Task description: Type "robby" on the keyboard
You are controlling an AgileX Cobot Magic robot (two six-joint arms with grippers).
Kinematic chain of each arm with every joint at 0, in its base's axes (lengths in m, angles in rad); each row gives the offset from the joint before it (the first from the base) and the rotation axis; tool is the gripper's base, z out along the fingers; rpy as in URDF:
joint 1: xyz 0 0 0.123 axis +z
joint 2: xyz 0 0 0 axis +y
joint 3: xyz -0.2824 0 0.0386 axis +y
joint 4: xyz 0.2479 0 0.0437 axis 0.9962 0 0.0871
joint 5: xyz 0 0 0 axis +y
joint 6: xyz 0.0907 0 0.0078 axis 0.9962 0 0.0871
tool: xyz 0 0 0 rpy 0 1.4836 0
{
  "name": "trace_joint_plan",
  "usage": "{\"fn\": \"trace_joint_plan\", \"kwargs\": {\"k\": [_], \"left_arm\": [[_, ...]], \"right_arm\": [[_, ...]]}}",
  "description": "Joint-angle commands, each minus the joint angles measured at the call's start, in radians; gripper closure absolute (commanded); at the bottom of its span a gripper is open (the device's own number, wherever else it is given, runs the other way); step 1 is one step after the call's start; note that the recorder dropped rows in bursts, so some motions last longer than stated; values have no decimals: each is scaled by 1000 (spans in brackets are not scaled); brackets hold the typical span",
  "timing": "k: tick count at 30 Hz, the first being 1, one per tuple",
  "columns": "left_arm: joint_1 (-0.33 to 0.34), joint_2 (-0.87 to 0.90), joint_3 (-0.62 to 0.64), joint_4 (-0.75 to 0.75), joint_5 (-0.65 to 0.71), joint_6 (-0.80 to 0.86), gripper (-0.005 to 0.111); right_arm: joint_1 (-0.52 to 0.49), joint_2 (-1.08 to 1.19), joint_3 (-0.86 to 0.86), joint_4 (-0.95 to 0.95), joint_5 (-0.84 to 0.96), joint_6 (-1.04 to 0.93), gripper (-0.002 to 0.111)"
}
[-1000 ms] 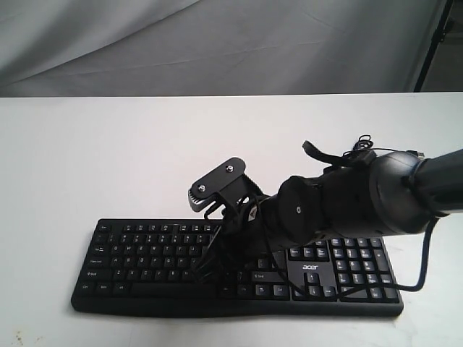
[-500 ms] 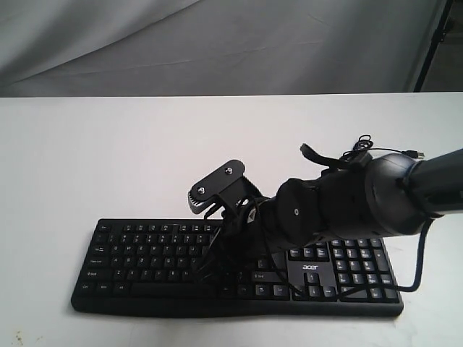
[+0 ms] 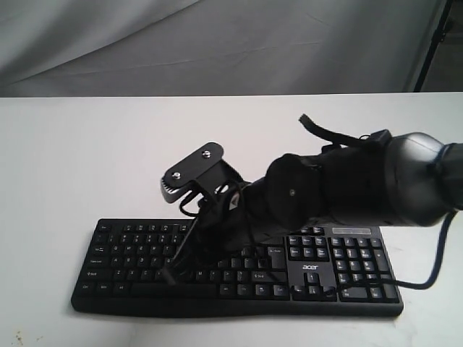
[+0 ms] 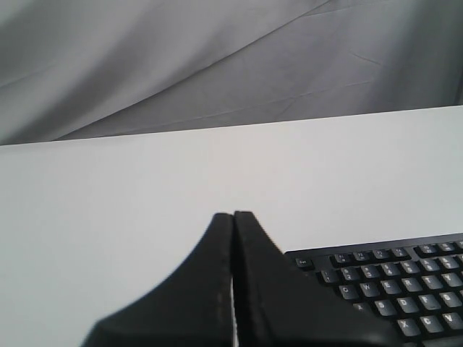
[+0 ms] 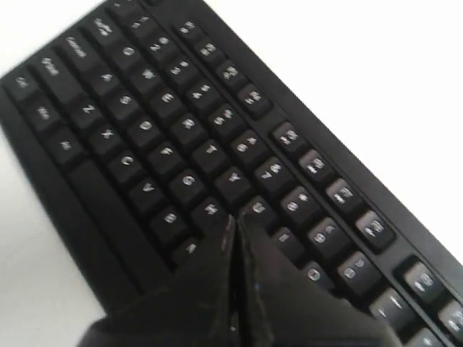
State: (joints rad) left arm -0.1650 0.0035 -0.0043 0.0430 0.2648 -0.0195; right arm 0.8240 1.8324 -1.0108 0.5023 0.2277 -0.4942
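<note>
Exterior view: the keyboard (image 3: 145,249) lies on the white table (image 3: 72,159) toward six o'clock, with its number pad at the three o'clock end. The right arm (image 3: 362,181) reaches in from three o'clock. The right gripper (image 3: 169,276) points down at the letter keys; whether it touches them cannot be told.

Left wrist view: the left gripper (image 4: 233,217) has its fingers pressed together, empty, above bare table beside a corner of the keyboard.

Right wrist view: the right gripper's fingers meet, holding nothing, over the middle letter rows, where the legends are blurred.
</note>
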Motion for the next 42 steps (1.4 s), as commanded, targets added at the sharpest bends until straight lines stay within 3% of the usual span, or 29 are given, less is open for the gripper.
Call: {"fn": "trace_joint_plan", "kwargs": {"k": [1,42], "left_arm": [[-6,-3,4,5,-7,-3,107],[-6,-3,4,5,-7,-3,107]], "right_arm": [[38,43,-80,3,55,-3,108],[74,165,-103,2,-2,-7,108]]}}
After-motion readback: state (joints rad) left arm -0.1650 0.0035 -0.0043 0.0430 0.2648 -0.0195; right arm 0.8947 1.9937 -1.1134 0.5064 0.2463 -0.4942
